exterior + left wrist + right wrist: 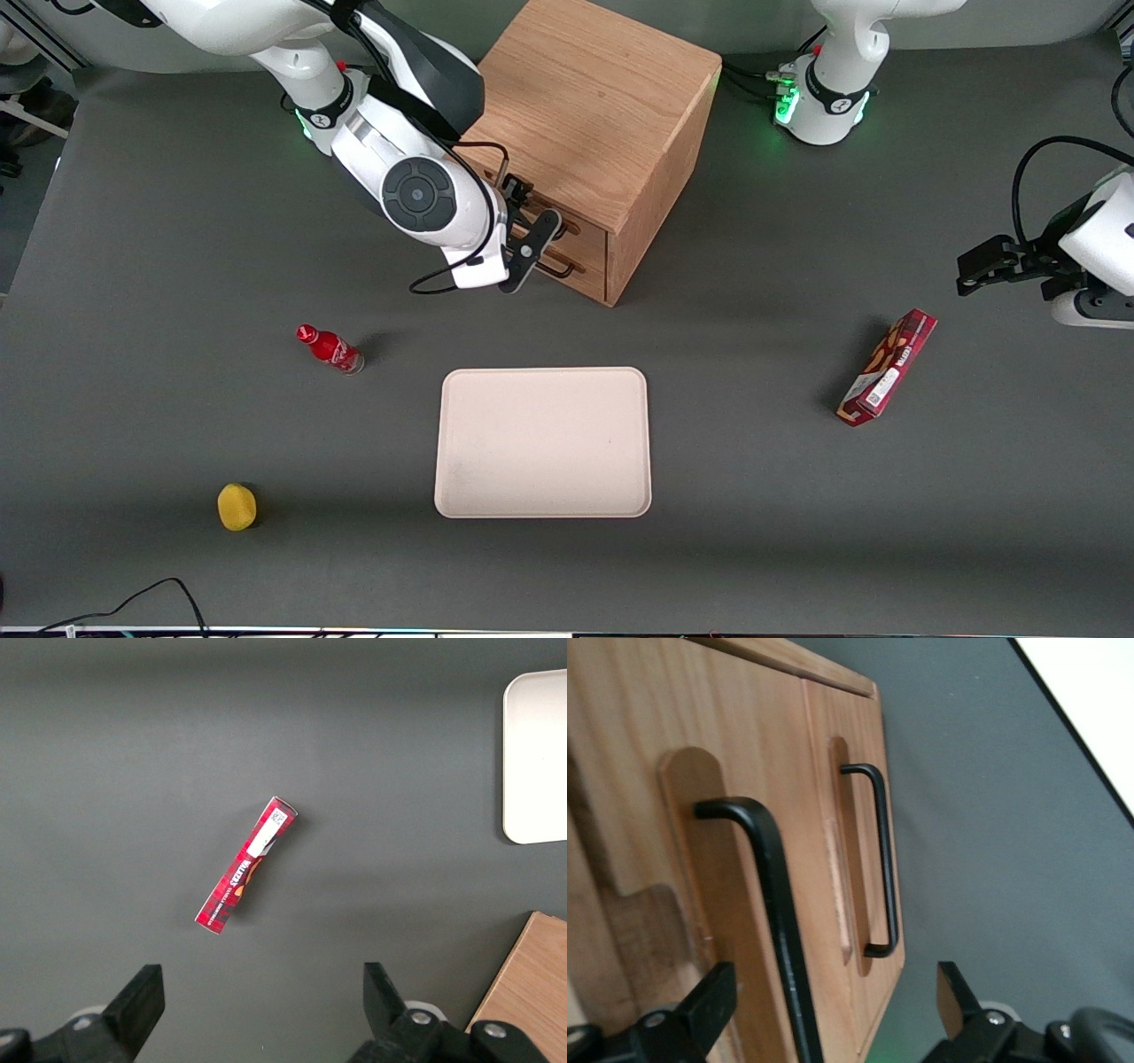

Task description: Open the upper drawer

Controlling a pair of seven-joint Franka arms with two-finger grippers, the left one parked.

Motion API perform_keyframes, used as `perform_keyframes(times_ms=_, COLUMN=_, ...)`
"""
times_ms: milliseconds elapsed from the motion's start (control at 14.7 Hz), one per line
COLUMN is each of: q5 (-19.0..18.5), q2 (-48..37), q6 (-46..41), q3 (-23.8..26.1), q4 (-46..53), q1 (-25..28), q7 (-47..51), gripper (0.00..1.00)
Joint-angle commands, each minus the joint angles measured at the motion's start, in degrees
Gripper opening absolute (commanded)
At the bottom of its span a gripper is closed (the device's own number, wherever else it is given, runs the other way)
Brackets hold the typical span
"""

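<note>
The wooden cabinet [594, 97] stands at the back of the table, its two drawer fronts facing the working arm. The upper drawer [771, 726] has a thin black bar handle [775, 895]. The lower drawer's handle [888, 859] is beside it, nearer the table top. My right gripper [536, 244] is right in front of the drawer fronts. In the right wrist view the gripper [833, 1010] is open, its fingers [713, 1001] standing either side of the upper handle without touching it. Both drawers look shut.
A beige tray [542, 441] lies nearer the front camera than the cabinet. A red bottle [330, 348] and a yellow object [236, 506] lie toward the working arm's end. A red box [888, 367] lies toward the parked arm's end and shows in the left wrist view [246, 864].
</note>
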Motion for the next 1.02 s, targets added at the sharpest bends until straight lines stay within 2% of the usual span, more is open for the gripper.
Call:
perform_keyframes(times_ms=0, q5=-2.1, q2=1.0, q6=-0.4, q3=0.4, q4=0.5, q1=0.0, q7=0.7, gripper=0.99)
perform_keyframes(times_ms=951, q5=-3.4, q2=2.8, q6=1.9, q3=0.4, q4=-0.6, q1=1.8, q7=0.9, gripper=0.99)
